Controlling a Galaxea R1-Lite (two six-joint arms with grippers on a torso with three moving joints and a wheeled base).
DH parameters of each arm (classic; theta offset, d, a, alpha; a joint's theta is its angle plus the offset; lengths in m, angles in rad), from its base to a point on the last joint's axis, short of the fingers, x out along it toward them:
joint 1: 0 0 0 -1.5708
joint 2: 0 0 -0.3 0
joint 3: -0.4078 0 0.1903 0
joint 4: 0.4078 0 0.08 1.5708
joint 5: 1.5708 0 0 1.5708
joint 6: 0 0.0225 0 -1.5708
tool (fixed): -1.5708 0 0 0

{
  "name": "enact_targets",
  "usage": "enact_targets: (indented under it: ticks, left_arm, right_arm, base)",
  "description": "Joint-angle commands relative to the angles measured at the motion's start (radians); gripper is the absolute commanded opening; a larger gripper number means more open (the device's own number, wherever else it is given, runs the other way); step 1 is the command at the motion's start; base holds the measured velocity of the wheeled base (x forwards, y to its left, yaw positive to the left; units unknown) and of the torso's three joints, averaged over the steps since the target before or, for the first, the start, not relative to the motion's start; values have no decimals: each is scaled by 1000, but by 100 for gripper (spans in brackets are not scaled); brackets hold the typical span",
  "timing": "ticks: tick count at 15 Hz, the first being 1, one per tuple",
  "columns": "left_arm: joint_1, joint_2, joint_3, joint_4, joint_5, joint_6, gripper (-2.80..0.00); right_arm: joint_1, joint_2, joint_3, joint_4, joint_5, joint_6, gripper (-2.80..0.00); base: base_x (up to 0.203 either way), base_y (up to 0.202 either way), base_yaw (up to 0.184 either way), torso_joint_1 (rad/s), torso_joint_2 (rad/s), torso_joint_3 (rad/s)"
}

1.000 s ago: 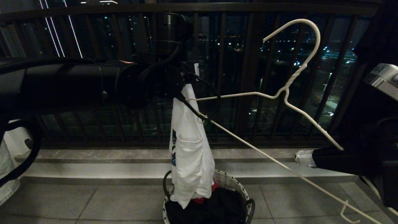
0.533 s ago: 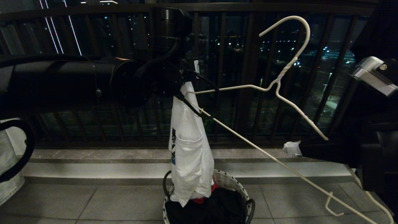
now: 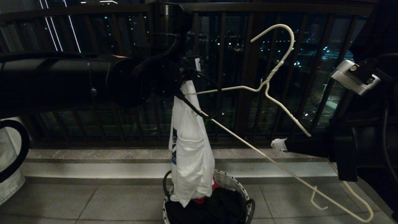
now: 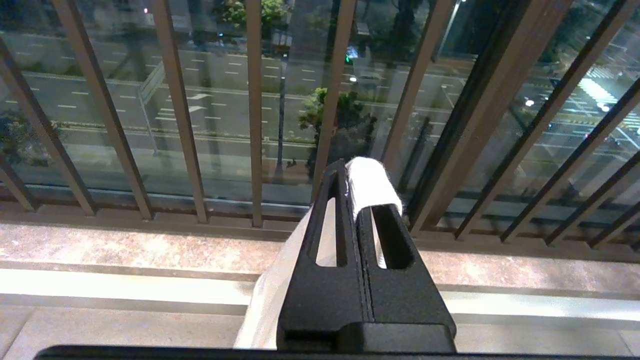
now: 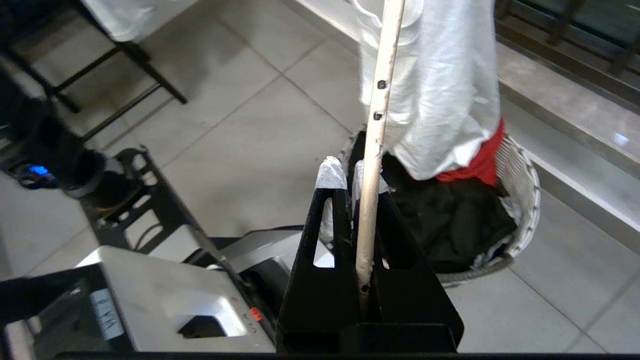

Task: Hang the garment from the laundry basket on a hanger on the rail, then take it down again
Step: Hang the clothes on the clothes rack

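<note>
Right tool (image 5: pixel 352 187) grips thin wire hanger (image 3: pixel 273 99); limp cotton garment (image 3: pixel 189 152) dangles.

Left arm stretched level across at chest height, left gripper (image 4: pixel 357 182) clamped closed, right gripper (image 5: pixel 350 182) lower, fingers pinched together, pointing inward.

Head view: left gripper (image 3: pixel 186 81) tips hidden behind the dark wrist and looped cable; the pinch on the T-shirt (image 3: pixel 189 149) cannot be seen there. Chest print folded inward, only a sliver of blue visible, lettering unreadable. Hanger (image 3: pixel 270 93): far arm tip runs behind the shirt; whether it sits inside the neck opening cannot be told. Basket (image 3: pixel 231 183) cut off by the bottom edge, far rim partly covered by the shirt. Right wrist view: hanger wire passes out of the top edge.
</note>
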Motion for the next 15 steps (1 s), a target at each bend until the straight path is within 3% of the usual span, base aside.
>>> enact_targets:
  ticks: [1, 4, 7, 12, 15]
  left_arm:
    - [0, -12, 4, 0, 4, -1, -280]
    - [-21, -29, 22, 0, 4, -3, -280]
    - [-59, -37, 28, 0, 4, -6, -280]
    - [-78, -52, 33, 8, 7, -6, -280]
    - [-77, -82, 19, 115, 21, -9, -280]
  right_arm:
    - [-4, 10, -3, 1, -16, 0, -280]
    - [-2, 21, -1, -12, -18, 5, -280]
    - [1, 20, 7, -96, -17, 94, -280]
    - [-4, 20, -1, -100, -58, 97, -280]
    - [-5, 20, -3, -101, -87, 94, -280]
  base:
    - [0, 0, 0, 0, 0, 0]
    - [0, 0, 0, 0, 0, 0]
    - [0, 0, 0, 0, 0, 0]
    - [0, 0, 0, 0, 0, 0]
    - [0, 0, 0, 0, 0, 0]
